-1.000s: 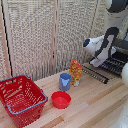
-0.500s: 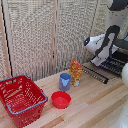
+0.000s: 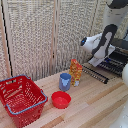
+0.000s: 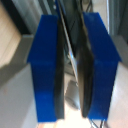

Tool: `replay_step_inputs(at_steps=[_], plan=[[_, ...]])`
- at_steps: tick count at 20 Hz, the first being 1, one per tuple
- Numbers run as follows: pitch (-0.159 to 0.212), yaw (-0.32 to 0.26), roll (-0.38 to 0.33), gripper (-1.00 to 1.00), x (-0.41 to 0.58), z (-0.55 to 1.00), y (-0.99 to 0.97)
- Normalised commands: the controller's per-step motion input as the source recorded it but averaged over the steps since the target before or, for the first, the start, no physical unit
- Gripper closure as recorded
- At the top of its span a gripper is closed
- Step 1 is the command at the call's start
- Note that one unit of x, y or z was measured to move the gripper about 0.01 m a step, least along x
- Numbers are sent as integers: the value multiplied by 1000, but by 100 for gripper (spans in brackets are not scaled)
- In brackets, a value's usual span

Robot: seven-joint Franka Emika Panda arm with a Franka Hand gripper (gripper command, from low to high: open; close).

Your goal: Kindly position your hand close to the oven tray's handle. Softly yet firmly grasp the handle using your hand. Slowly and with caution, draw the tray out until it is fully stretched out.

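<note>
At the exterior view's right, the oven [image 3: 121, 46] stands partly hidden behind my white-and-black arm. Its tray [image 3: 111, 65], a dark rack of thin bars, sticks out over the table toward the exterior view's left. The long dark bar is the front edge of the oven's open door. My gripper [image 3: 96, 63] sits low over the tray just behind that bar. In the wrist view the two blue fingers [image 4: 47, 65] stand close together around the thin metal edge of the tray [image 4: 68, 55], so the gripper [image 4: 73, 67] is shut on it.
A red wire basket [image 3: 22, 100] stands at the exterior view's left. A red bowl [image 3: 61, 99], a blue cup [image 3: 65, 81] and an orange packet [image 3: 76, 71] sit mid-table, close to the open door's end. The wooden table [image 3: 97, 107] is backed by a slatted screen [image 3: 45, 35].
</note>
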Motion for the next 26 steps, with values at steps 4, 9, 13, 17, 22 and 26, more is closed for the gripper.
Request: replay_step_inputs(at_steps=[4,9,13,17,22,26], plan=[[0,-122,-7,100,2,34,816],[16,-132,-23,100,201,-31,656],[61,-106,-66,100,70,-296,743],[42,-32,-25,100,64,-48,269],[49,3,0,100,126,-53,154],[20,0,-3,-100,144,108,12]])
